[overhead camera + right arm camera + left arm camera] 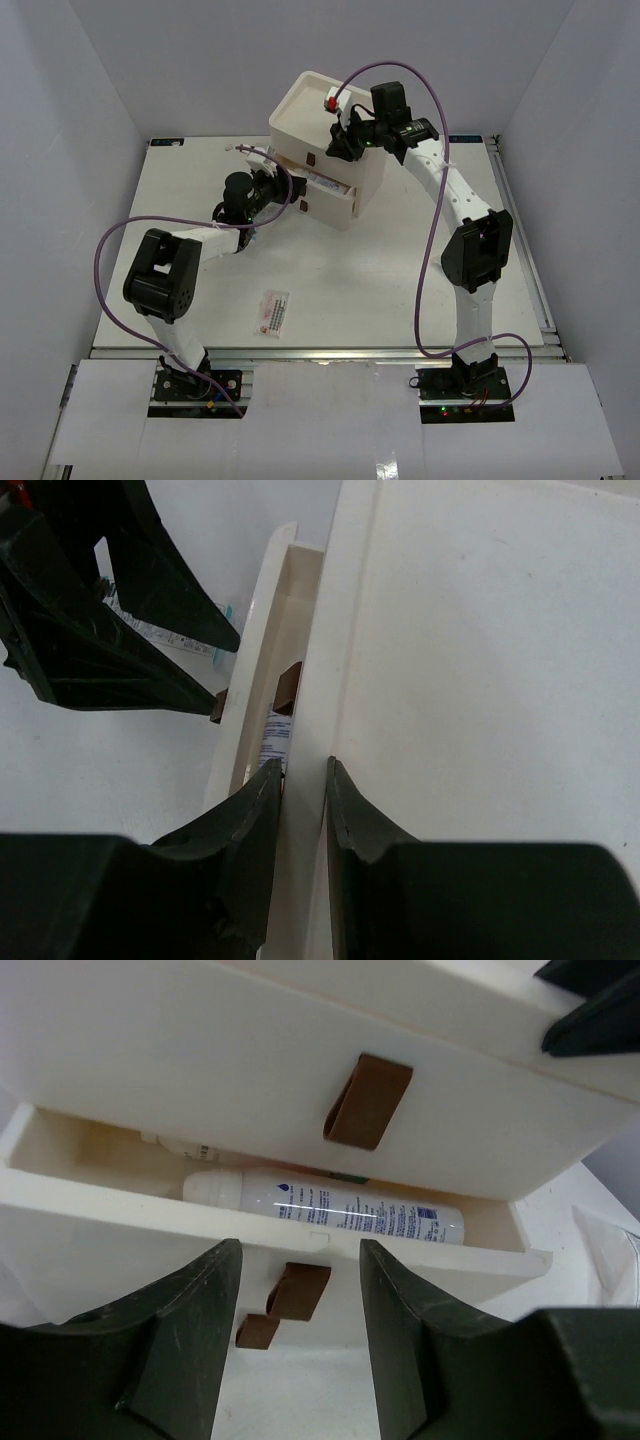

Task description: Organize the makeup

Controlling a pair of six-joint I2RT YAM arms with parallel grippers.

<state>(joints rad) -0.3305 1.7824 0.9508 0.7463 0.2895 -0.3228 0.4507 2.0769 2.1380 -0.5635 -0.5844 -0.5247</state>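
The cream drawer box (300, 110) stands at the back middle with its middle drawer (325, 190) pulled out. A white-blue tube (330, 1205) lies in that drawer, also seen in the right wrist view (277, 735). My left gripper (275, 185) is open and empty, just in front of the drawer's brown handle (300, 1290). My right gripper (345, 135) is shut on the box's top front rim (305, 710). A clear sachet with pink-red print (272, 312) lies on the table at the near middle. A clear sachet with blue print (165, 632) lies left of the box. No sponges show.
White walls enclose the table (400, 280) at the back and sides. The top drawer's front, with a brown handle (365, 1100), hangs above the open drawer. Purple cables loop over both arms.
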